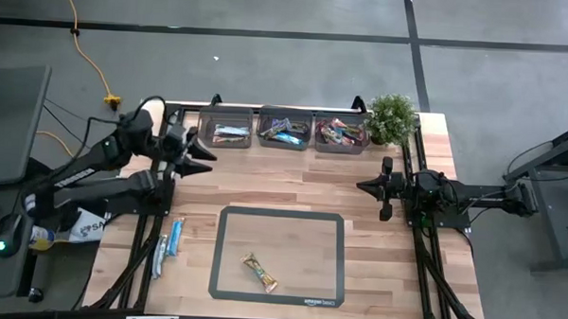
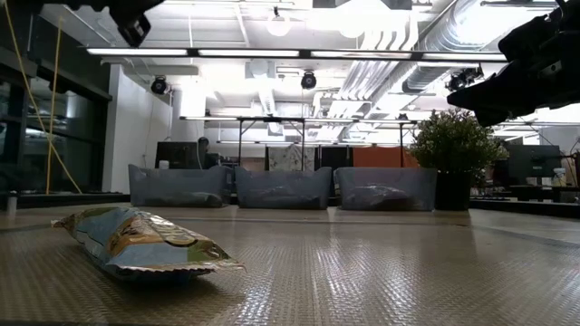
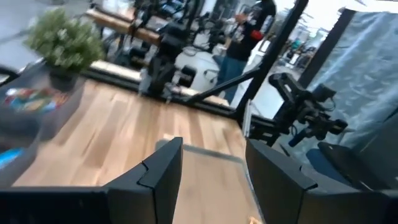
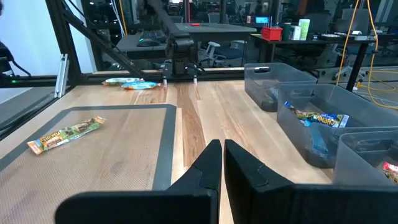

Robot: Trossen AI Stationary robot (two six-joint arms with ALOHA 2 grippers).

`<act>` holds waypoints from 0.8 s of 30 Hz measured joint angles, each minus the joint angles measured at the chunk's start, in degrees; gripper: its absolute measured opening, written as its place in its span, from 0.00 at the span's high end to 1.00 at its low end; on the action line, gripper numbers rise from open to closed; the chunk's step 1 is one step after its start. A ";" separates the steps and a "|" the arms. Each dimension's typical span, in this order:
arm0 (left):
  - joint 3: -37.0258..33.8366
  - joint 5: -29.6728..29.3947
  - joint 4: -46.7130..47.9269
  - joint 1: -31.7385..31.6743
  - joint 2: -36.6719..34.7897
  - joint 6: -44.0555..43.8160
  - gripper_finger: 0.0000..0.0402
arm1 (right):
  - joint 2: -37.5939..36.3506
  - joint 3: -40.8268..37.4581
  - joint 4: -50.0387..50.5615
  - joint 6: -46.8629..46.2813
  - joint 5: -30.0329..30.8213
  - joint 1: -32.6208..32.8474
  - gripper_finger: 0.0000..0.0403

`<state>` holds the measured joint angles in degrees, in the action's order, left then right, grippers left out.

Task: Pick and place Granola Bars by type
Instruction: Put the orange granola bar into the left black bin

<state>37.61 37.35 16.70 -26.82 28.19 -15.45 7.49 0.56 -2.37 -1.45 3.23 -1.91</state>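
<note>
Granola bar [image 1: 259, 272] on mat [image 1: 228, 271]: light, crinkly, slippery wrapper; pinch across narrow middle. My left tool [image 1: 201, 158] spread, empty; right tool [image 1: 363, 187] pressed together.

Seen from above, the left arm reaches in from the frame's left edge, its pincer [image 1: 206, 157] in the upper left with fingers parted (nothing between them). The right arm lies at centre right, its pincer [image 1: 361, 188] closed and empty.

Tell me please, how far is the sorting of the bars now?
Mostly done: the three bins already hold bars. Nothing is in hand; the left gripper is open and empty, the right gripper shut. Left: one bar on the mat, two by the table's left edge.
</note>
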 joint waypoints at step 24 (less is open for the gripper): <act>-0.91 -23.23 -9.93 43.26 33.02 11.34 0.57 | 0.00 0.00 0.00 0.00 0.01 0.00 0.99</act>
<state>36.70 14.12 6.77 16.44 61.21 -4.12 7.49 0.56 -2.37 -1.45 3.23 -1.91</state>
